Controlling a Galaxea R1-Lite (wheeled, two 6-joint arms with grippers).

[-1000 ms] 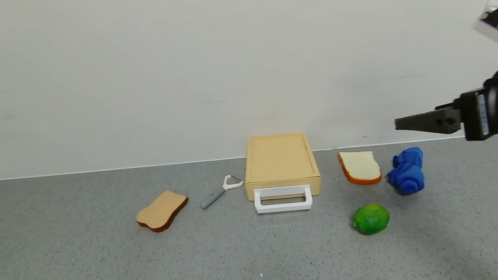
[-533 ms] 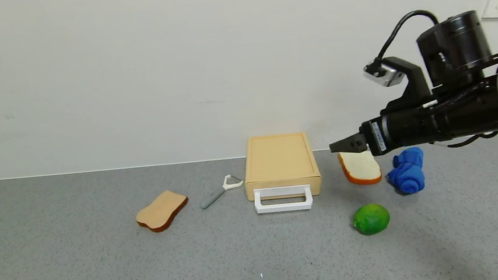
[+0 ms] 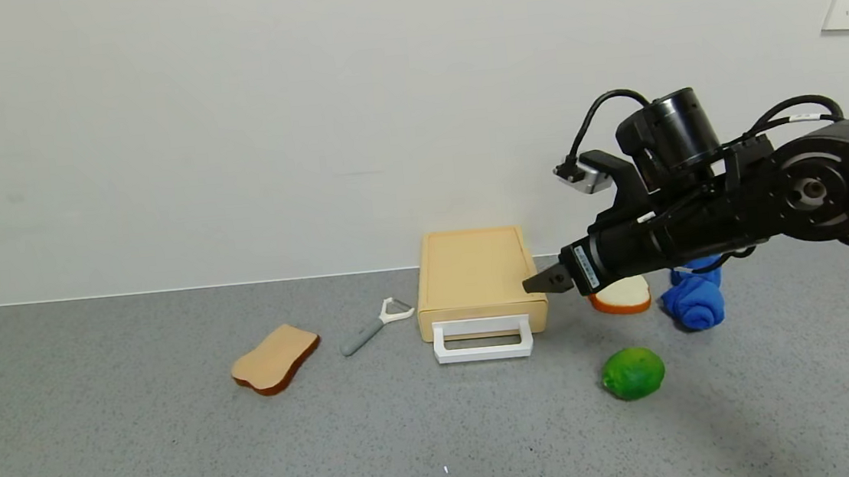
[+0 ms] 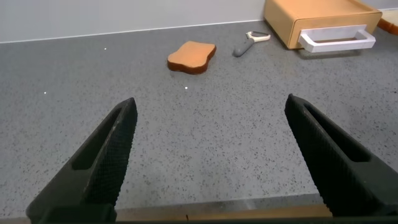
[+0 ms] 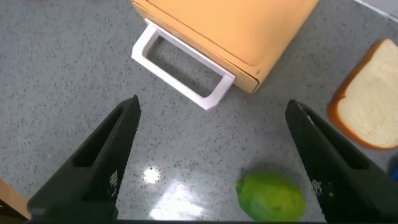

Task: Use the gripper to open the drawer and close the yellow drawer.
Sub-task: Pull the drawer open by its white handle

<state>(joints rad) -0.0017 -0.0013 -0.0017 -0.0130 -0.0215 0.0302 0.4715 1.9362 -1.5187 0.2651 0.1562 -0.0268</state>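
The pale yellow-tan drawer (image 3: 478,276) sits on the grey table by the wall, its tray pushed in and its white loop handle (image 3: 482,339) facing me. It also shows in the right wrist view (image 5: 230,28) with the handle (image 5: 183,67), and in the left wrist view (image 4: 317,18). My right gripper (image 3: 540,283) hangs open and empty in the air just right of the drawer's front right corner; in its wrist view (image 5: 211,162) the jaws stand wide apart above the table. My left gripper (image 4: 211,155) is open and empty, well above the near table, out of the head view.
A tan bread slice (image 3: 276,358) and a grey peeler (image 3: 376,326) lie left of the drawer. A white bread slice (image 3: 620,297), a blue cloth (image 3: 694,299) and a green lime (image 3: 633,373) lie to its right, under and near my right arm.
My right arm has swung in from the right edge leftward and down, its gripper now beside the drawer's front right corner. The drawer and other things have not moved.
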